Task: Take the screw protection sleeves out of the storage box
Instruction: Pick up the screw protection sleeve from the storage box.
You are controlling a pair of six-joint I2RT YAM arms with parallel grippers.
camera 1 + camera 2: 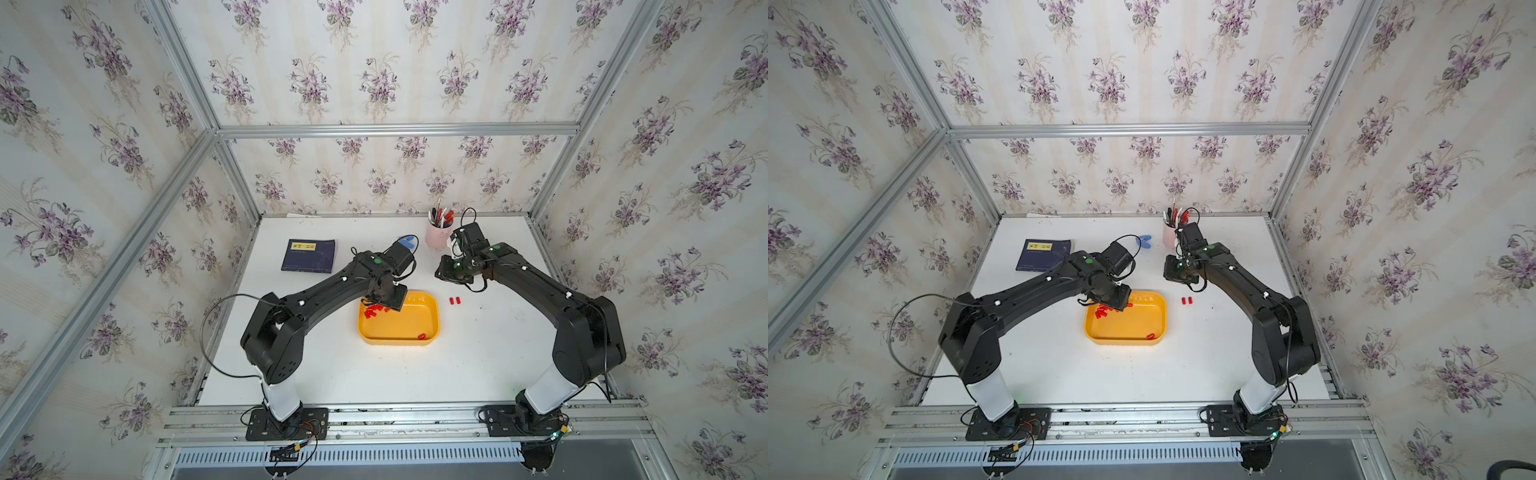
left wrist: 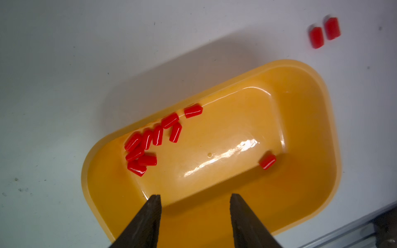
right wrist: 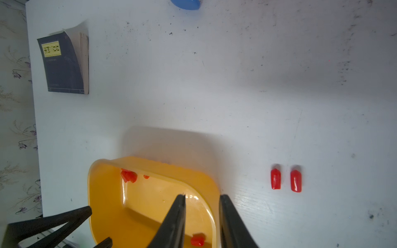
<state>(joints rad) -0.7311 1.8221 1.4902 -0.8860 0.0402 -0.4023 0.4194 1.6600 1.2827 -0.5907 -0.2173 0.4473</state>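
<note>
Jaws on my left gripper (image 2: 195, 195) stand partly apart with nothing between them. They hang over one end of the storage box (image 2: 335, 150). Inside it, a bunch of screw protection sleeves (image 2: 150, 146) lies against the wall by a corner. One lone sleeve (image 2: 267, 161) lies at the other side. In both top views my left wrist hides part of the bunch. My right gripper (image 3: 202, 196) has a small gap and holds nothing. It hangs behind the box, not touching it. Two more sleeves (image 3: 296, 180) lie side by side on the white table (image 1: 374, 374) near the box. A dark book (image 1: 308, 255), a pink cup of pens (image 1: 438, 239) and a blue thing (image 1: 409, 241) sit farther back.
</note>
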